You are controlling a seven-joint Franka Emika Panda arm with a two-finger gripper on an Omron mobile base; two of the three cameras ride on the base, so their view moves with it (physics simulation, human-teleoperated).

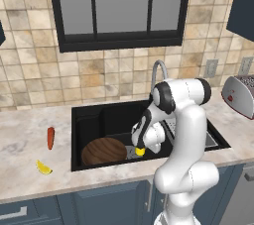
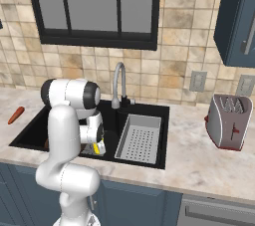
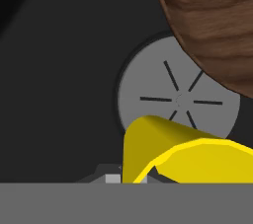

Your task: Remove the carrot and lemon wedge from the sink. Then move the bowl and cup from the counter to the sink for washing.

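My gripper (image 1: 140,145) hangs low inside the black sink (image 1: 89,120), shut on the small yellow cup (image 1: 140,151). In the hand view the cup (image 3: 188,154) lies close under the camera, just over the round grey drain (image 3: 163,94). The brown wooden bowl (image 1: 103,150) rests on the sink floor to the left of the cup, and its rim (image 3: 217,25) overlaps the drain's edge. On the counter (image 1: 25,140) left of the sink lie the orange-red carrot (image 1: 50,138) and, nearer the front edge, the yellow lemon wedge (image 1: 43,168).
A curved silver faucet (image 2: 118,83) stands behind the sink. A grey perforated tray (image 2: 141,138) fills the basin's right side. A silver toaster (image 2: 228,121) sits on the counter at the right. A dark window frame spans the tiled wall above.
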